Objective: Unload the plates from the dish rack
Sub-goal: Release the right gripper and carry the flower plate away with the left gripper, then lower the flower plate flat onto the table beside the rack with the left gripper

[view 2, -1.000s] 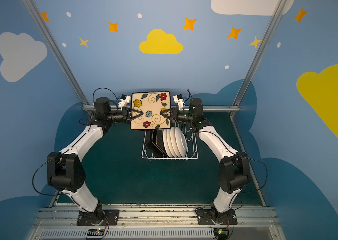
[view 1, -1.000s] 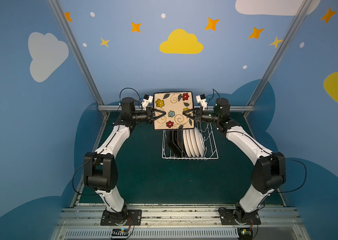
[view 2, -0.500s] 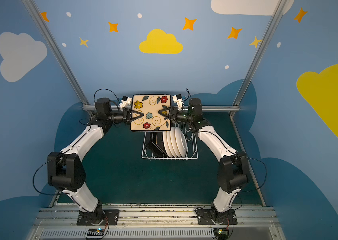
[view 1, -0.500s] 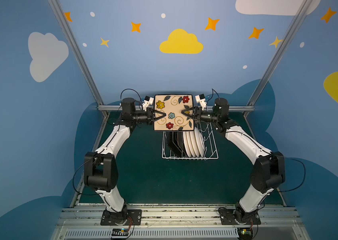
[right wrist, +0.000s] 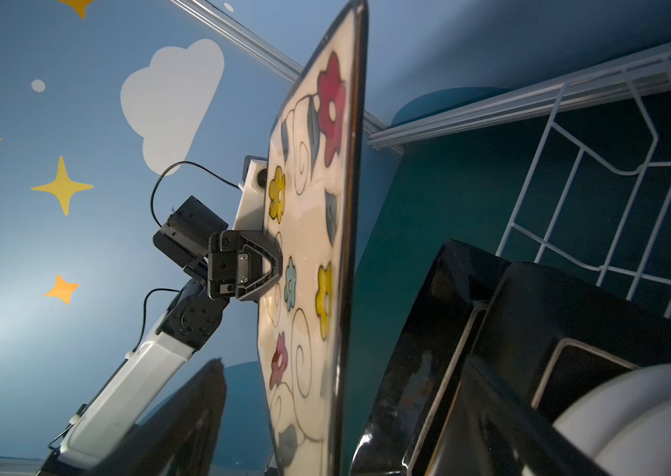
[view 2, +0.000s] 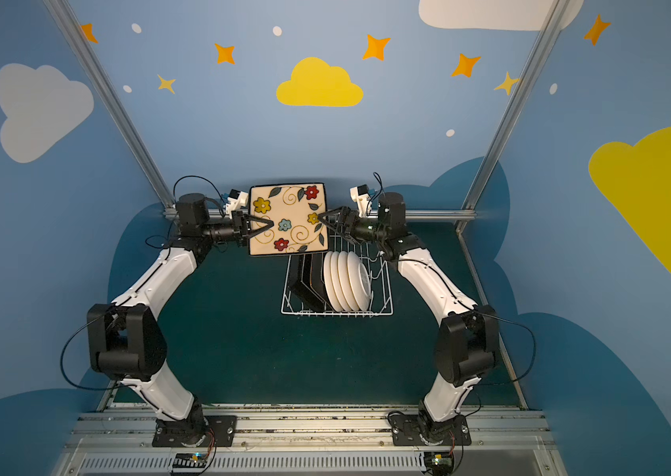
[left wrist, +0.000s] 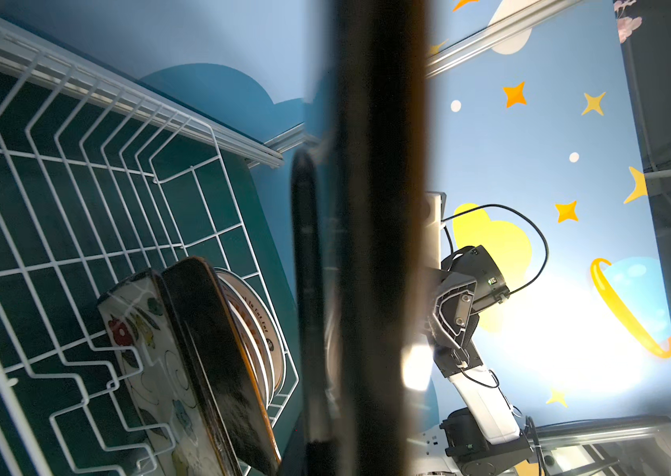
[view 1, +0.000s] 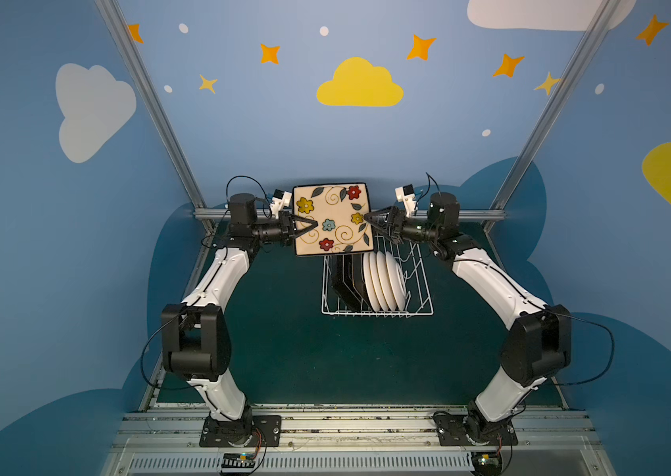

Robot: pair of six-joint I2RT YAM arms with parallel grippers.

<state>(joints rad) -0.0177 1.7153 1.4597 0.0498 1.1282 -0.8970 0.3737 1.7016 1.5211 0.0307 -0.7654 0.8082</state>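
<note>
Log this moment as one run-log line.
step: unloading | left gripper: shut on floral plate, above dish rack | right gripper: open beside plate | rack: six plates inside

I see a dark green tabletop under blue walls, with a yellow cloud painted far and a white cloud left. Aluminium posts stand at the far corners.

Blue walls painted with yellow clouds and stars enclose a dark teal floor.
</note>
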